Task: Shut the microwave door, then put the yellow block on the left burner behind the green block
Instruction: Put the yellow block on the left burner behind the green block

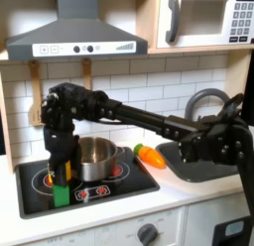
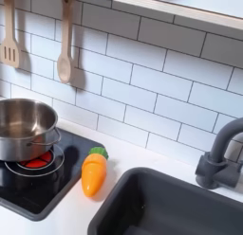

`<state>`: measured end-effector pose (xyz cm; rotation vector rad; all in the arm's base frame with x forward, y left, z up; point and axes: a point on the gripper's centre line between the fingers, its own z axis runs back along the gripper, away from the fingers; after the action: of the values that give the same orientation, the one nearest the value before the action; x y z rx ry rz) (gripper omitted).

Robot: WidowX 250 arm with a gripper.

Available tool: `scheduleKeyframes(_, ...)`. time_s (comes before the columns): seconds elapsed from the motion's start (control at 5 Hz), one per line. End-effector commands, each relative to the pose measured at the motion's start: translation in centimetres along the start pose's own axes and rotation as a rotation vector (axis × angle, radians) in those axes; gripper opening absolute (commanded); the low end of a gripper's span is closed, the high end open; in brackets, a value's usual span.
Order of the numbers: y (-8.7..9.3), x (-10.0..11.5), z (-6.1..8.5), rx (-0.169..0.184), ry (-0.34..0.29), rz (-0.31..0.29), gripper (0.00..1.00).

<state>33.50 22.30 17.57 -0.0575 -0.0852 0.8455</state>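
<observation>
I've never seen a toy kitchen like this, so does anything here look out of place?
The carrot and the green block on the stove: the carrot lies loose on the white counter between the stove and the sink, not in the pot. The microwave door looks shut. Nothing looks spilled or broken.
</observation>
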Motion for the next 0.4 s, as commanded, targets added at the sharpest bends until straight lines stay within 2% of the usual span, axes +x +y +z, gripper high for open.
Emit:
scheduleKeyframes(0.0,0.09,0.14,0.22,0.01,-0.018,0.0,1.0)
scheduleKeyframes(0.2,0.28,0.19,0.45,0.009,-0.023,0.013,1.0)
